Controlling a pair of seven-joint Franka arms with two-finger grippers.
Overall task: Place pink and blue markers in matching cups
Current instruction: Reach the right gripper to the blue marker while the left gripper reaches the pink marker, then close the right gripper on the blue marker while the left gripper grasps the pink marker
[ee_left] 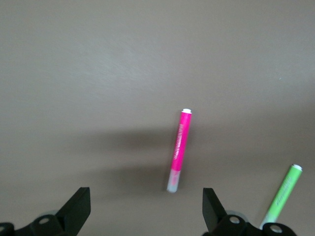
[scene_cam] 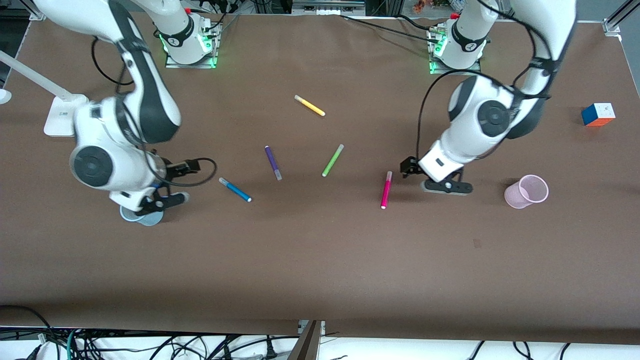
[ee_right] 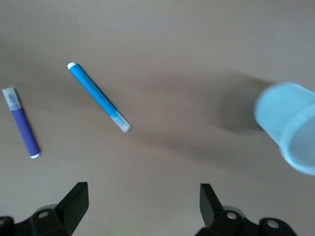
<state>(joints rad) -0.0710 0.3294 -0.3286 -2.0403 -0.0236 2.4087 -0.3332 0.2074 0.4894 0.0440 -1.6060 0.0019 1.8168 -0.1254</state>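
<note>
I log 2 markers flat on the table (scene_cam: 320,260). Pink marker (scene_cam: 386,190): long axis toward the camera, cap end farther, beside the left gripper (scene_cam: 417,175) (fingers spread; writing unreadable). Blue marker (scene_cam: 235,190): diagonal, near the right gripper (scene_cam: 165,197), fingers apart, over the blue cup (scene_cam: 142,216). Pink cup (scene_cam: 526,191): toward the left arm's end.

The table (scene_cam: 320,260) is brown. On it lie a pink pen (scene_cam: 386,190), a blue pen (scene_cam: 235,190), a purple pen (scene_cam: 272,162), a green pen (scene_cam: 332,160) and a yellow pen (scene_cam: 309,105). One cup (scene_cam: 526,191) is pale pink, the other cup (ee_right: 290,127) light blue. The cube (scene_cam: 598,114) shows blue, orange and white.
</note>
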